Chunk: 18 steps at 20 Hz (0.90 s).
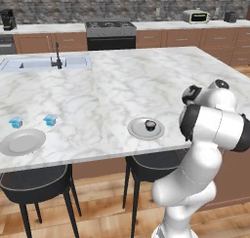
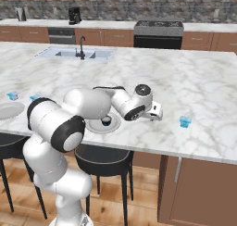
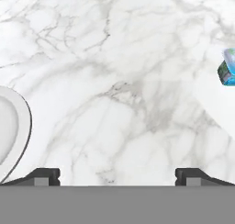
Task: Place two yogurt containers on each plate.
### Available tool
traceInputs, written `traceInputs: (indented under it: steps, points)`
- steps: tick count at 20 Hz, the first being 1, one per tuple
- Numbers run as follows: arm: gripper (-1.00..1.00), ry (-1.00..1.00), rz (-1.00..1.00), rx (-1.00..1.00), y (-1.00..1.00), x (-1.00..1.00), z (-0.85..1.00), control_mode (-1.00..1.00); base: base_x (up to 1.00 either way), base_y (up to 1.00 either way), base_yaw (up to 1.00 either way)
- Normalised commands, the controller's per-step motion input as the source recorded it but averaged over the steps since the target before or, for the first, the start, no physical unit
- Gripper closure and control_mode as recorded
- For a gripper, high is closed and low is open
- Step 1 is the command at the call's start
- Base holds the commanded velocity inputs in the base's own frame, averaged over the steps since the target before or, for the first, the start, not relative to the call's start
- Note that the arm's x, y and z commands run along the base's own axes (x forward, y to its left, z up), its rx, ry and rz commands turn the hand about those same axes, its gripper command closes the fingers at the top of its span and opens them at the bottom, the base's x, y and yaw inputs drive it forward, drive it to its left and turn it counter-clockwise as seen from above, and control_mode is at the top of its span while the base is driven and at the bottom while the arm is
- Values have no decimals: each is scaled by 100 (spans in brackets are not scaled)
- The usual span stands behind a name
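Jaws [image 3: 117, 175]: spread wide, holding nothing, over bare tabletop [image 1: 146, 81] near its front edge.
Cups: two [image 1: 15, 122] [image 1: 50, 119] toward the front left corner, behind the left plate [image 1: 22, 142]; one [image 2: 185, 122] alone to the right.
Plates: the left one holds no cup; the middle plate [image 1: 139, 129] carries a dark cup [image 1: 150, 125].
Risk: little chance of clipping the middle plate's rim while swinging toward the right cup.

White marble island counter [image 1: 122, 86], sink [image 1: 29, 63] with dark faucet [image 1: 57, 56], black stove [image 1: 111, 34], coffee maker [image 1: 8, 19], toaster oven [image 1: 197, 16], two black stools [image 1: 34, 183] below.
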Motion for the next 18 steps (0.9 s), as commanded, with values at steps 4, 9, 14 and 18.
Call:
traceInputs:
  steps: [4,9,14,18]
  points:
    - [-100,-6,0,-2,-70,3,0,-100,0,0,0]
    - [-100,0,0,-7,-53,23,1,-100,0,0,0]
    - [-100,6,0,-1,-56,19,4,-100,0,0,0]
    - [-100,10,0,0,-49,14,13,-100,0,0,0]
